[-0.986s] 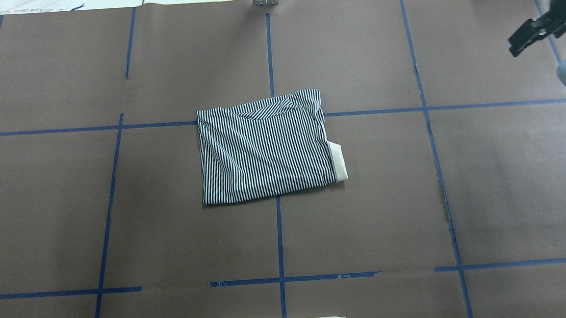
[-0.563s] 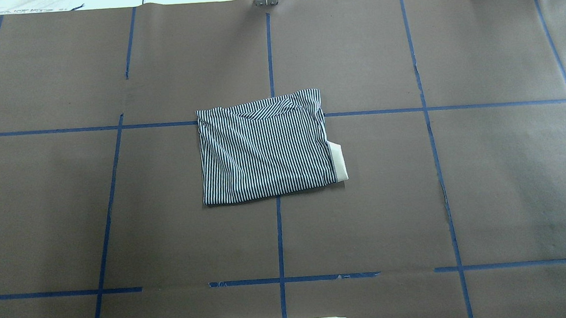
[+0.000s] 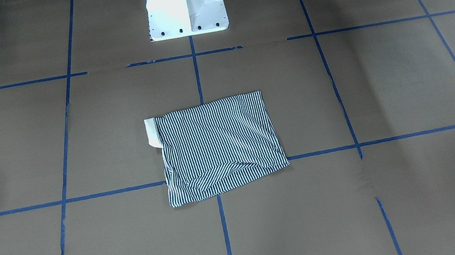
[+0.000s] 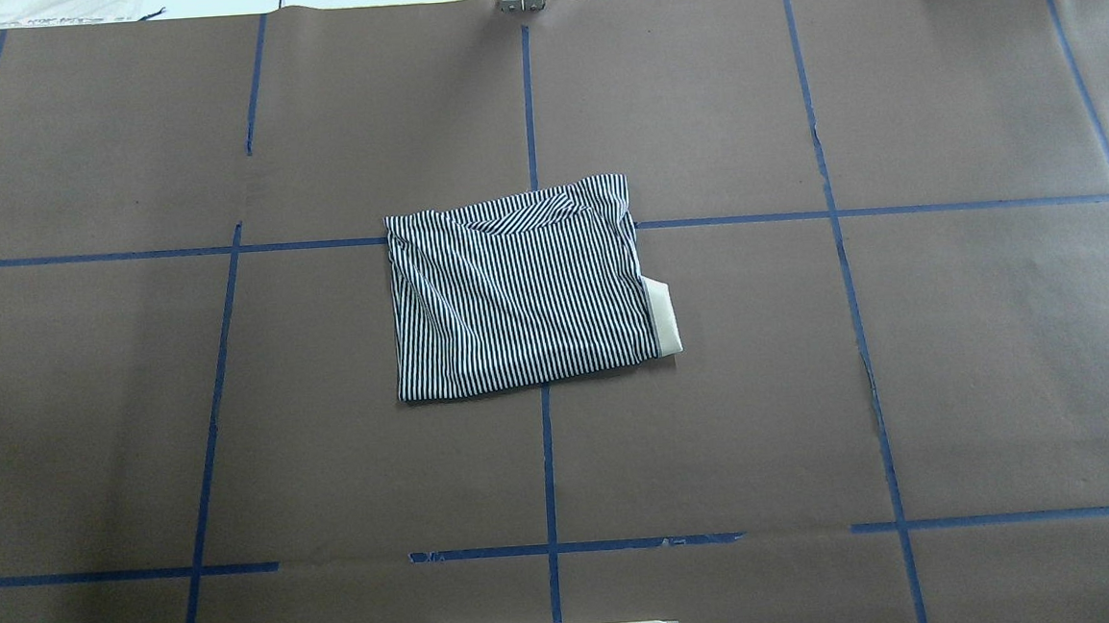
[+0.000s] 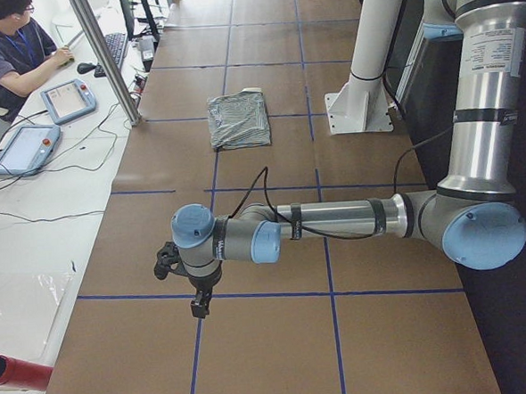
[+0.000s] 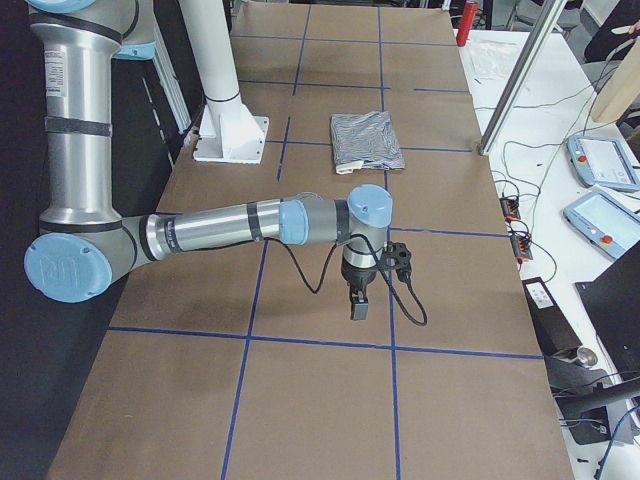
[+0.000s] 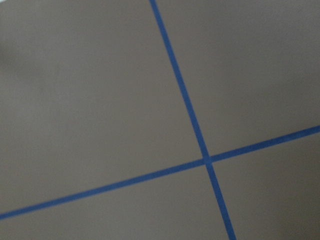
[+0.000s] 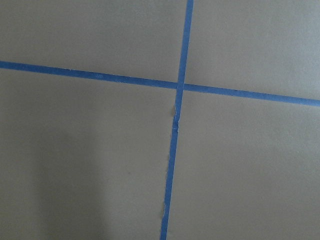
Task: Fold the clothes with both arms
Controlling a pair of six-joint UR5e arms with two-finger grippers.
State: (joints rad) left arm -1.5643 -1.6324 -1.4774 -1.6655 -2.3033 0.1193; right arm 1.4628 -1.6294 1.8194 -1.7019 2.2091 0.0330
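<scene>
The striped polo shirt (image 4: 519, 290) lies folded into a compact rectangle at the middle of the brown table, and also shows in the front view (image 3: 219, 145). A cream-white collar piece (image 4: 663, 316) sticks out at its right edge. Neither gripper shows in the overhead or front view. The left gripper (image 5: 198, 304) hangs well above bare table at the robot's left end, far from the shirt (image 5: 238, 120). The right gripper (image 6: 358, 308) hangs likewise at the right end, away from the shirt (image 6: 365, 140). I cannot tell whether either is open or shut. Both wrist views show only bare table and blue tape.
The white pedestal base (image 3: 185, 4) stands behind the shirt. Blue tape lines (image 4: 549, 466) grid the table. An operator (image 5: 13, 51) sits beside tablets (image 5: 68, 100) past a metal pole (image 5: 102, 55). Cables and a pendant (image 6: 600, 160) lie off the far edge.
Both grippers were at the overhead view's upper corners 1.0 s ago and have moved outward, out of that view. The shirt has not moved.
</scene>
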